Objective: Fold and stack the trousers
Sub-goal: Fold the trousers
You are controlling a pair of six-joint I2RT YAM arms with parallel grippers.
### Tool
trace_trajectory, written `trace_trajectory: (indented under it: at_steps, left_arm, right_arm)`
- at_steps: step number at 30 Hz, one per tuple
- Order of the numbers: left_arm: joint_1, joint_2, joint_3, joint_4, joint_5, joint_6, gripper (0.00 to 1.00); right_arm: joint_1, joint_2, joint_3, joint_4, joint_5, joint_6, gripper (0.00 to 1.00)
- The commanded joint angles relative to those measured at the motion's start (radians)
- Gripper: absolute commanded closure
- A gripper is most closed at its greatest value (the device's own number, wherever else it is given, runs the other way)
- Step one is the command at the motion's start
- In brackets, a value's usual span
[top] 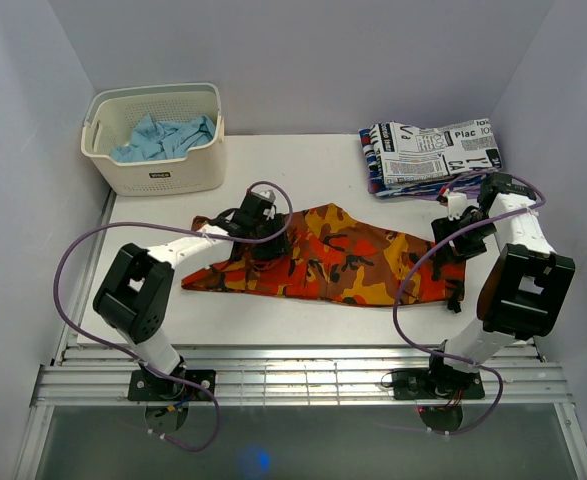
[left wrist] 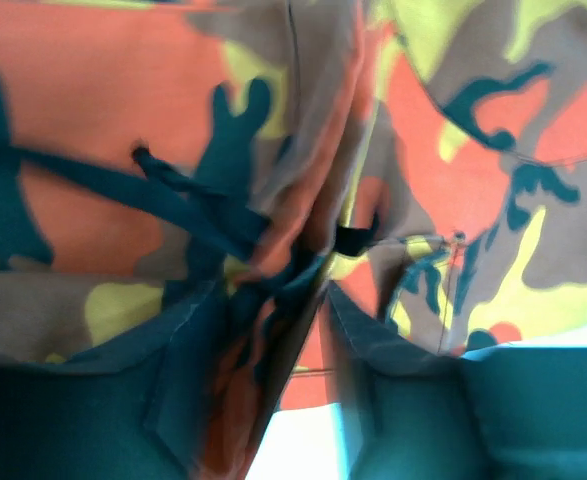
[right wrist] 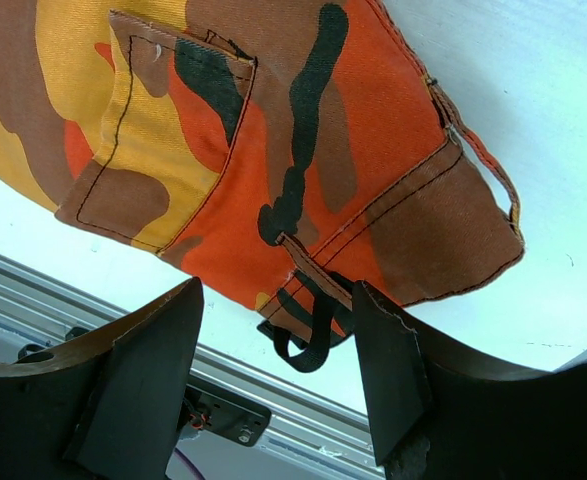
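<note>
Orange, brown and yellow camouflage trousers lie spread across the white table, waistband to the right. My left gripper sits on their upper left part. In the left wrist view its jaws are opening around a bunched fold of the camouflage cloth. My right gripper hovers over the waistband end. In the right wrist view it is open and empty. The waistband corner and a black strap loop lie between its fingers.
A folded stack of newspaper-print trousers lies at the back right. A cream basket holding a blue garment stands at the back left. A metal rail runs along the near table edge, also below the right gripper.
</note>
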Motion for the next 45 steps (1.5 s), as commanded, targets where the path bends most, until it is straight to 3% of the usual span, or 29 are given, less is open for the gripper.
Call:
trace_trajectory:
  at_steps: [1,4,9,13,16,17,20,23,27,29,35,40,45]
  left_arm:
    - [-0.015,-0.006,0.064,0.012,0.042,-0.020,0.36]
    - [-0.020,-0.019,0.097,-0.008,0.093,-0.016,0.20]
    - [-0.015,-0.110,0.140,-0.045,0.157,0.050,0.21]
    - [0.029,-0.156,0.169,-0.141,0.261,0.286,0.29]
    - [0.138,-0.188,0.162,-0.211,0.371,0.386,0.30]
    - [0.231,-0.194,0.145,-0.221,0.433,0.438,0.30]
    - [0.371,-0.165,0.134,-0.277,0.562,0.536,0.31]
    - [0.417,-0.098,0.131,-0.341,0.608,0.621,0.39]
    - [0.421,-0.046,0.082,-0.349,0.660,0.621,0.44]
    - [0.416,-0.035,0.055,-0.357,0.717,0.627,0.52]
    - [0.416,0.017,-0.042,-0.369,0.631,0.618,0.57]
    - [0.419,0.034,-0.032,-0.360,0.573,0.660,0.48]
    - [0.440,-0.057,-0.024,-0.318,0.693,0.647,0.37]
  right_arm:
    - [-0.002,0.009,0.028,-0.026,-0.032,0.014,0.33]
    - [0.000,0.014,0.042,-0.034,-0.040,0.017,0.33]
    - [0.018,0.014,0.085,-0.046,-0.066,0.026,0.33]
    - [0.073,0.018,0.129,-0.051,-0.105,0.045,0.35]
    - [0.144,0.047,0.190,-0.055,-0.173,0.082,0.36]
    - [0.191,0.060,0.210,-0.055,-0.208,0.104,0.37]
    - [0.300,0.115,0.285,-0.037,-0.271,0.146,0.39]
    - [0.380,0.190,0.358,-0.015,-0.326,0.203,0.41]
    - [0.463,0.293,0.451,-0.011,-0.379,0.250,0.44]
    - [0.506,0.337,0.489,-0.005,-0.389,0.276,0.46]
    - [0.583,0.367,0.488,0.046,-0.397,0.310,0.52]
    - [0.624,0.351,0.468,0.072,-0.405,0.315,0.55]
    - [0.672,0.344,0.476,0.103,-0.418,0.351,0.54]
